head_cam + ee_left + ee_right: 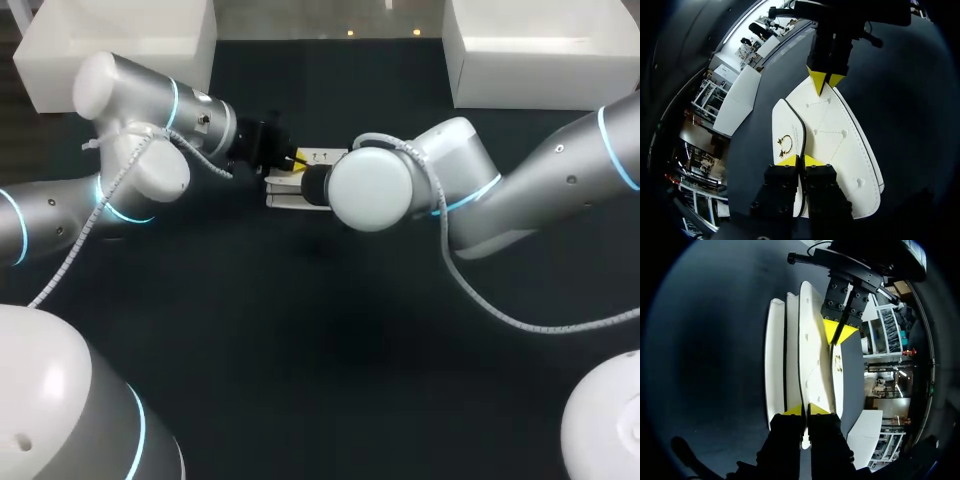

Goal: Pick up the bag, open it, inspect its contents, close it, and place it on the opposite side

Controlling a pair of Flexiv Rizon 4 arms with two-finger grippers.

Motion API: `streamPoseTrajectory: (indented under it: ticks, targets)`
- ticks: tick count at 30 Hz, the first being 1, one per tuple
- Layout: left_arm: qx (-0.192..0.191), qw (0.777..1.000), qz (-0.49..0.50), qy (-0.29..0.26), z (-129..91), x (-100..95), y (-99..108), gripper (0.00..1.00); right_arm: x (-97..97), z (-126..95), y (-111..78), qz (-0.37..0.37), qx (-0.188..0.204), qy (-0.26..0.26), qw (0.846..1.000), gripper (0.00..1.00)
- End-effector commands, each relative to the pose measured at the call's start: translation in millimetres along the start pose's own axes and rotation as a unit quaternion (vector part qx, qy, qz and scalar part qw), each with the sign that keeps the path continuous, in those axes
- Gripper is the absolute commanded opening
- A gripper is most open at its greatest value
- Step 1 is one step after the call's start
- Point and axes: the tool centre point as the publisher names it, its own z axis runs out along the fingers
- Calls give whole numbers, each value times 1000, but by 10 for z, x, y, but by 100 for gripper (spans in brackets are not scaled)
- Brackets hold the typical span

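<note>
A white bag (322,157) with stitched panels sits at the table's middle back, held between both arms. In the left wrist view my left gripper (800,161) is shut on the black-trimmed edge of the bag (840,150), beside a gold ring clasp (785,145). At the bag's far end my right gripper (824,82) pinches it. In the right wrist view my right gripper (806,410) is shut on a thin white panel of the bag (812,355), with my left gripper (840,332) clamped at the opposite end. In the head view my left gripper (292,158) shows yellow tips, and the right wrist joint (370,190) hides the right gripper.
Two white bins stand at the back of the dark table, one at the left (120,45) and one at the right (540,50). Both arms cross the table's middle band, and dark tabletop (330,350) lies in front of them.
</note>
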Motion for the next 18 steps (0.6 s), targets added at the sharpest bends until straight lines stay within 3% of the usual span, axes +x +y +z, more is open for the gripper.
streamPoseTrajectory:
  ticks: [1, 8, 18]
  targets:
    - [6, 1000, 0, -2, 74, -7, 56, 0, 21, 7, -14, 0, -1, -2, 1000, 0]
    - [34, 998, 44, 0, 20, 61, -106, 0, 21, 7, -14, 0, -1, -2, 1000, 0]
    - [49, 997, 55, 0, -63, 90, 25, 0, 21, 7, -14, 0, -1, -2, 1000, 0]
